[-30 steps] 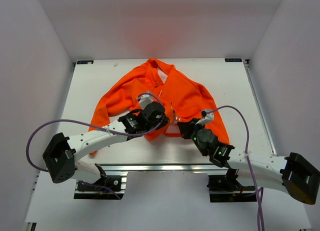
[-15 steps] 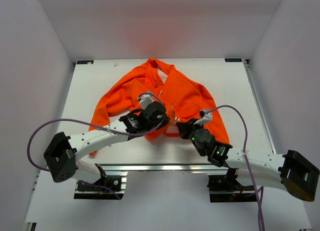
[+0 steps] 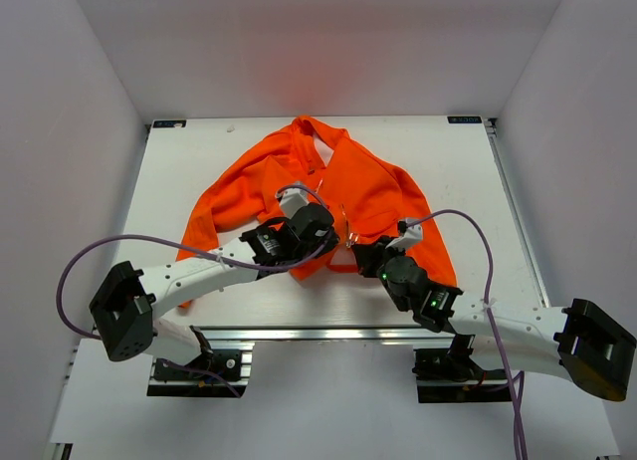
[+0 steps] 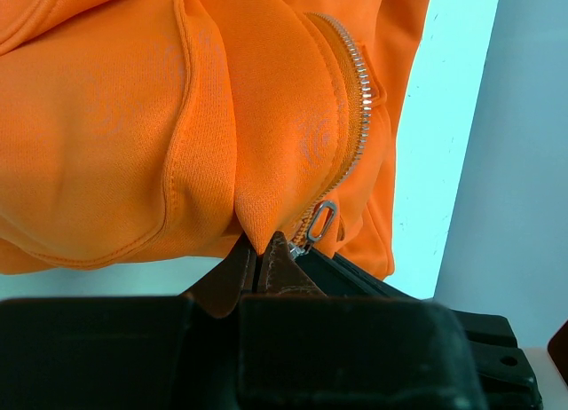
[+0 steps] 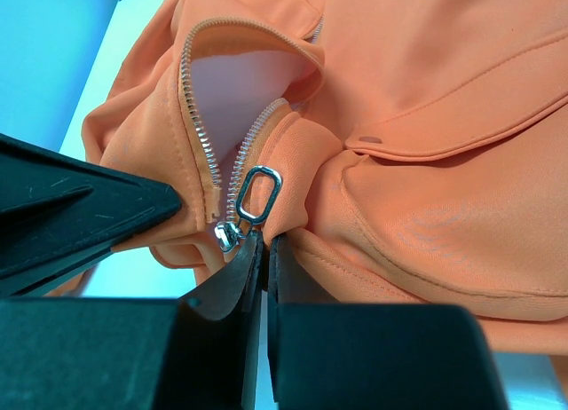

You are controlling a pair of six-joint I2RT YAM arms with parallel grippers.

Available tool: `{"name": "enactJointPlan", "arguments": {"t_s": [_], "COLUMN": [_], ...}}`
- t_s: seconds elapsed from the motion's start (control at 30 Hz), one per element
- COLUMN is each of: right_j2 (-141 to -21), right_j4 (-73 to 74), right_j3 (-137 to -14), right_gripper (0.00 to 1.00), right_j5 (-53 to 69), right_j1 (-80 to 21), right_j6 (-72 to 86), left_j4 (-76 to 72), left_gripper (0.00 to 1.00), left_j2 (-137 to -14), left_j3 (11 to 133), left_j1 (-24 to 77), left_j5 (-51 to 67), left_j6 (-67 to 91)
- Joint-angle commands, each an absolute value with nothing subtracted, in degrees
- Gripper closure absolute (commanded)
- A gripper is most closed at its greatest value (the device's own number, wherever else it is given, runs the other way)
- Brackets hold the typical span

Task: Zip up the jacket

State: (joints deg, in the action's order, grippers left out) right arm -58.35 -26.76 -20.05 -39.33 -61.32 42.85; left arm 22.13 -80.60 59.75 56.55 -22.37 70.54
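Note:
The orange jacket lies spread on the white table, collar at the far side. Its front is open and pale pink lining shows between the zipper rows. My left gripper is shut on the hem fabric of one front edge, beside the silver zipper slider and its ring pull. My right gripper is shut on the jacket's hem fabric just below the ring pull. Both grippers meet at the bottom of the zipper, near the table's middle.
The white table is bounded by white walls on three sides. A metal rail runs along the near edge at the arm bases. Purple cables loop from both arms. The jacket's sleeves spread to the left and right.
Both grippers have stayed in place with the jacket hem held; the grips look unchanged.

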Motion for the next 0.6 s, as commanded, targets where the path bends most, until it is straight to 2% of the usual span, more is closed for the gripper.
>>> {"name": "enactJointPlan", "arguments": {"t_s": [0.0,0.57], "right_j2": [-58.18,-59.06], "right_j4": [-28.39,-26.28], "right_j3": [-22.76,-23.38], "right_gripper": [1.00,1.00], "right_j5": [-42.28,-43.07], "right_j1": [-61.87,-62.14], "right_j6": [43.86,44.03], "left_j4": [21.71,23.03], "left_gripper": [1.00,1.00], "left_j2": [-78.93,-78.31], "left_j3": [62.05,62.49], "left_j1": [57.22,58.71], "left_j5": [-23.82,-26.63], "left_j6": [70.93,70.84]}}
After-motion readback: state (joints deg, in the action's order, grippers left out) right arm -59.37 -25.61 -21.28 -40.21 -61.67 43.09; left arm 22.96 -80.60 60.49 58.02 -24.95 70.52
